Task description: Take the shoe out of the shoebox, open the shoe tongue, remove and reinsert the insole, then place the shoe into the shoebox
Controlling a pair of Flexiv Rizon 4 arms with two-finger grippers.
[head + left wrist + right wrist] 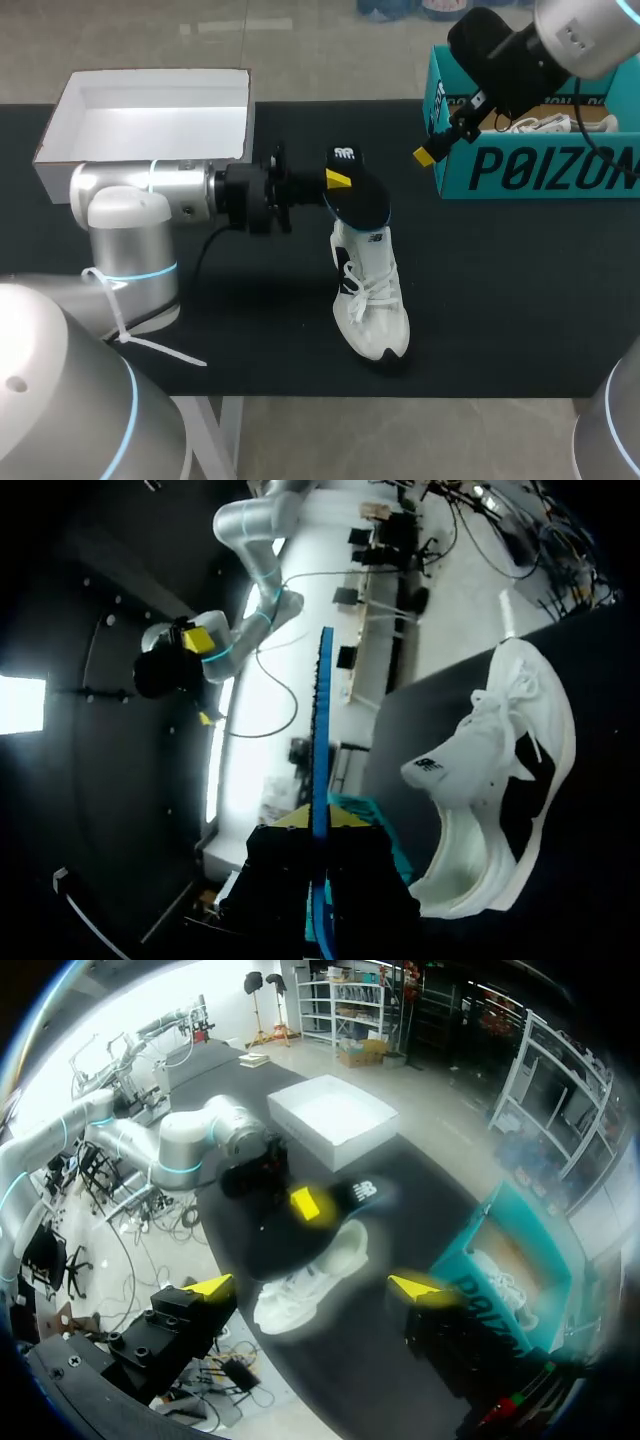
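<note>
Left gripper (318, 825) was closed on the insole (360, 195), holding it over the heel of the shoe (370, 290), which stood free on the table (250, 330), apart from the shoebox (520, 170). Right gripper (312, 1286) hung open, away from it; pushing the insole in could tip the shoe.

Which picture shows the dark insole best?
The head view: the insole, held by the left gripper, shows its broad dark top. The left wrist view sees only its thin blue edge; the right wrist view shows it small, beyond the shoe.
</note>
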